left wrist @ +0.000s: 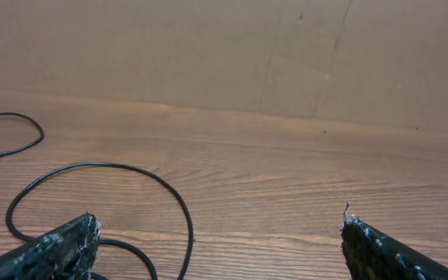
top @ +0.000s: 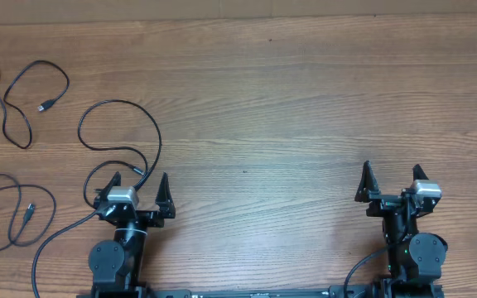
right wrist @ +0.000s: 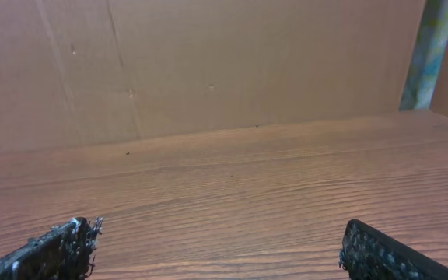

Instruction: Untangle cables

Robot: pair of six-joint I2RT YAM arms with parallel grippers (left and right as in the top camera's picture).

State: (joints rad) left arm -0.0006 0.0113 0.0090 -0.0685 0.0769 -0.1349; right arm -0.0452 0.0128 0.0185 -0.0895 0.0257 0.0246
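Note:
Three thin black cables lie apart on the left of the wooden table. One (top: 45,105) curls at the far left with a small plug. A second (top: 30,209) forms an oval loop at the near left. A third (top: 118,102) loops in front of my left gripper (top: 137,182), which is open and empty, with the cable's near end lying on the table below its fingers. The left wrist view shows that loop (left wrist: 92,164) ahead of the open jaws (left wrist: 220,233), and another cable (left wrist: 14,114) at the far left. My right gripper (top: 392,175) is open and empty, with only bare wood ahead of its jaws (right wrist: 216,241).
A thicker black cord (top: 44,244) runs from the left gripper toward the table's near edge. A brown cardboard wall (left wrist: 208,47) stands along the table's far edge.

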